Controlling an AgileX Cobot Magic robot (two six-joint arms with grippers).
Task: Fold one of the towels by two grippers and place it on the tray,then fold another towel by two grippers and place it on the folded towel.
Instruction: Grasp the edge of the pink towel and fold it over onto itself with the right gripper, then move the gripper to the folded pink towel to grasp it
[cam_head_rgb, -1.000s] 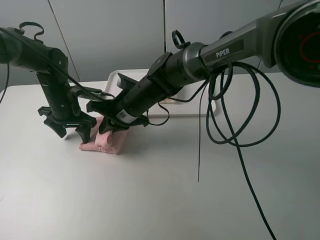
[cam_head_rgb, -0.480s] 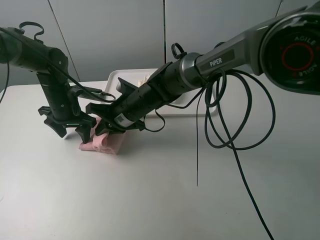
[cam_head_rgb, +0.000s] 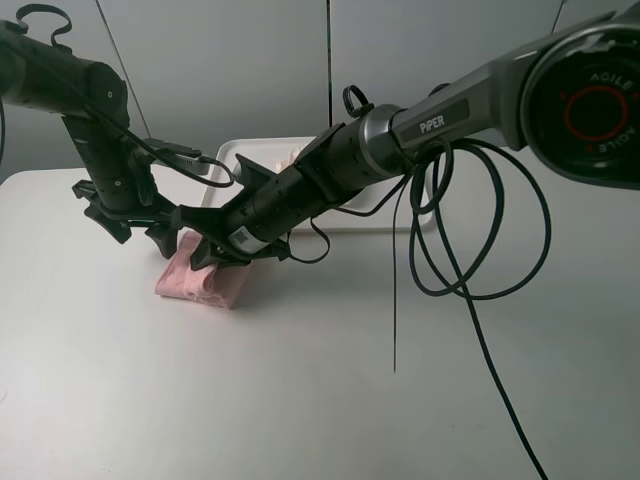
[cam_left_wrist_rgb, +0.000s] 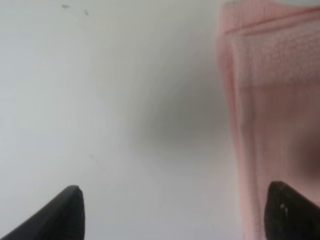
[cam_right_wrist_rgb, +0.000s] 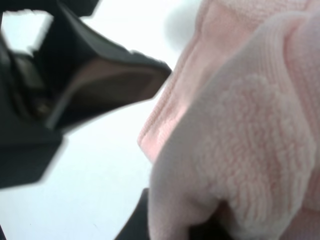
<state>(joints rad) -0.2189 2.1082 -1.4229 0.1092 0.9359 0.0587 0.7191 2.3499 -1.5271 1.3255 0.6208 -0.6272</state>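
- Right gripper (cam_head_rgb: 210, 250) at left of centre, jaws clamped on the pink towel (cam_head_rgb: 205, 283).
- Left gripper (cam_head_rgb: 135, 215) just beside, jaws apart, empty.

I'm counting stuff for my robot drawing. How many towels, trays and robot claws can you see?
Pink towel: 1
Cream-white towel, partly hidden on the tray: 1
White tray: 1
End effectors: 2, left and right
Total: 5
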